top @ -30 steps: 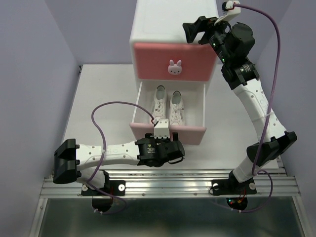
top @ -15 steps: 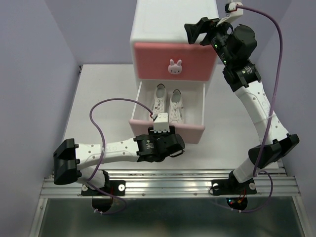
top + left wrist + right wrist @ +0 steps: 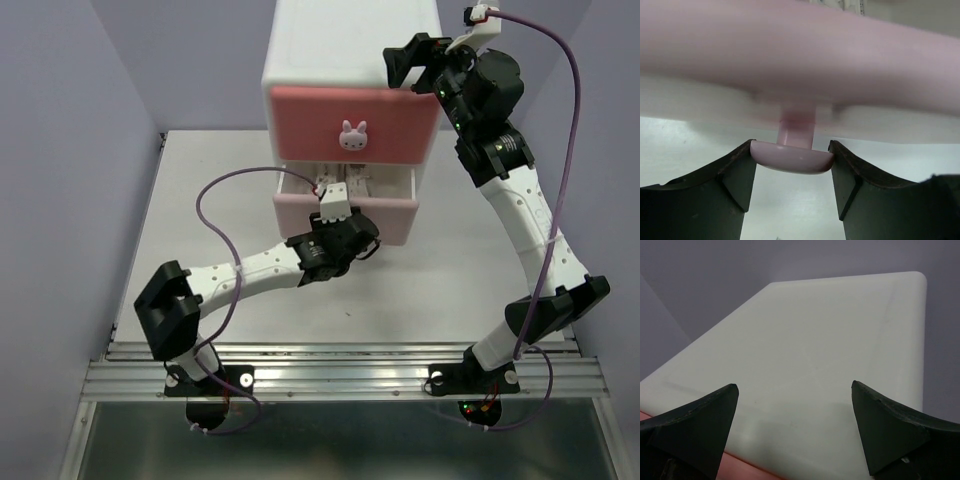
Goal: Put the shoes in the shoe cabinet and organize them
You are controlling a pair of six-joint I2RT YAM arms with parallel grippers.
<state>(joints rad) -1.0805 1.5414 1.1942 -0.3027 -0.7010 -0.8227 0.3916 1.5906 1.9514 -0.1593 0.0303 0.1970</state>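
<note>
Top view: one shoe cabinet [image 3: 350, 45] at the far side of the table [image 3: 200, 200]. Two drawers. Upper drawer [image 3: 310, 125] darker pink, closed, one bunny knob [image 3: 353, 135]. Lower drawer [image 3: 300, 212] pale pink, standing out a little from the body. White shoes [image 3: 345, 180] show as slivers in the gap behind its front; number cannot be told. Two arms, one purple cable each. Left gripper [image 3: 345, 218] at the lower drawer's front. Right gripper [image 3: 405, 60] high over the cabinet's top right corner

Left wrist view: two dark fingers [image 3: 737, 172], one on each side of the lower knob [image 3: 790, 160], both touching its rim; partly closed, clamped on it. Drawer front blurred above

Right wrist view: two fingers [image 3: 695, 425] spread wide, nothing between them, above the cabinet's white top
</note>
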